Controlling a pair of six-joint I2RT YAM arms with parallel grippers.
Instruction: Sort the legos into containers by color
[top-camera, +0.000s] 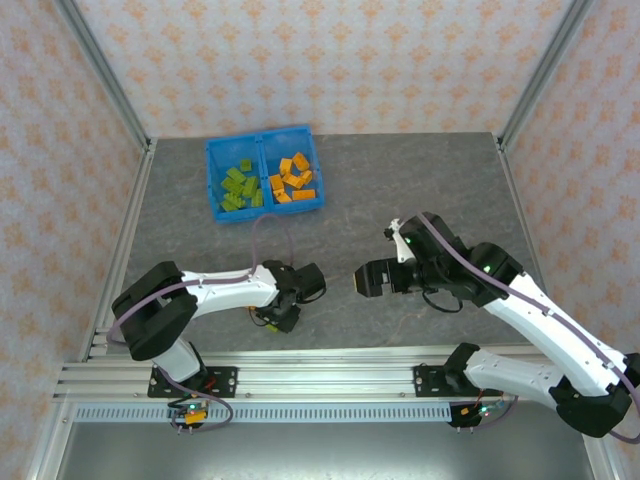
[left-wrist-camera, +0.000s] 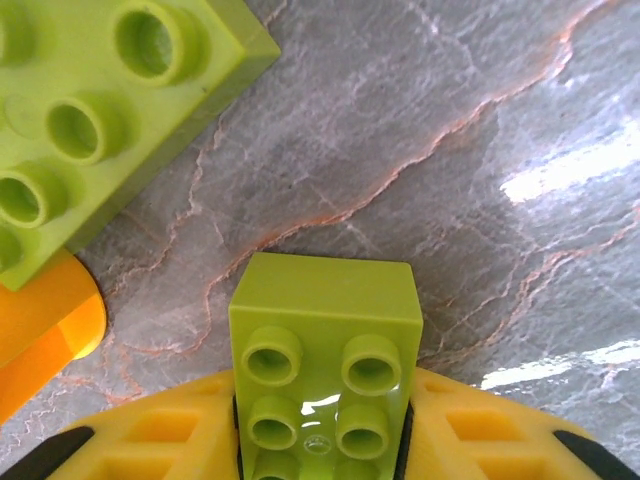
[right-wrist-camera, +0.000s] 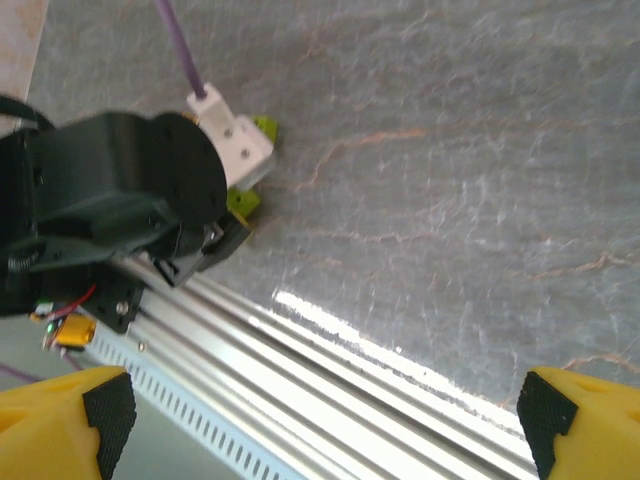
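Up close, your left gripper (left-wrist-camera: 322, 445) clamps 1 lime green studded plastic brick (left-wrist-camera: 325, 320); overhead, the blue 2-compartment plastic bin (top-camera: 214, 172) appears; your right gripper (right-wrist-camera: 325, 430) gapes empty.

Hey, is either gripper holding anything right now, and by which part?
The left gripper clamps a small lime green studded plastic brick by its two opposite side walls. The right gripper is open, holding nothing.
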